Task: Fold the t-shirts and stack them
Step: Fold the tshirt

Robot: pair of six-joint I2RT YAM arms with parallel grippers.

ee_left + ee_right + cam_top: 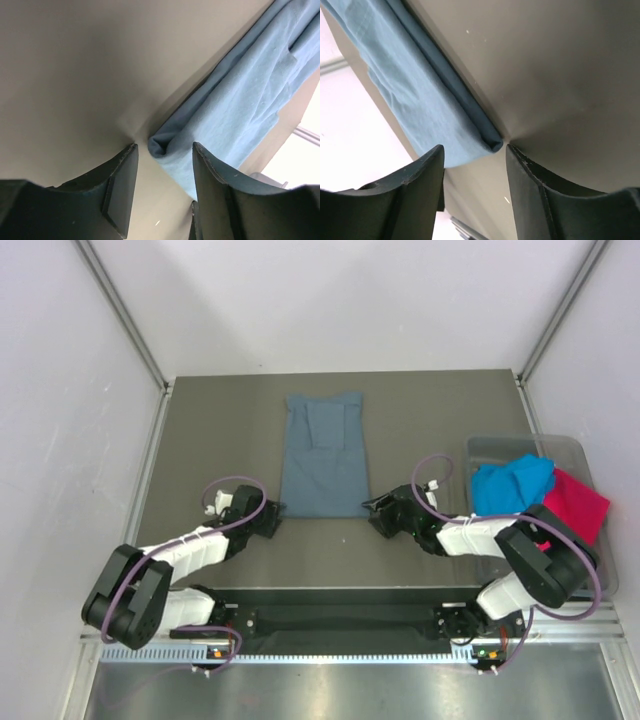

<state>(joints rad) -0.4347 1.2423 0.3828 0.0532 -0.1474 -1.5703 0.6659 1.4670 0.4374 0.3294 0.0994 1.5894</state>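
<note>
The slate-blue t-shirt (323, 457) lies flat on the table as a long folded strip, sleeves tucked in. My left gripper (272, 511) is open at its near left corner; the left wrist view shows that corner (161, 146) just ahead of the gap between the fingers (162, 155). My right gripper (374, 508) is open at the near right corner, which shows in the right wrist view (490, 142) just ahead of its fingers (475, 152). The turquoise t-shirt (510, 483) and the magenta t-shirt (578, 503) lie crumpled in the tub.
A clear plastic tub (500, 447) stands at the table's right edge, beside my right arm. White walls close in the dark table (220, 430) on the left, back and right. The arm bases sit along the near edge.
</note>
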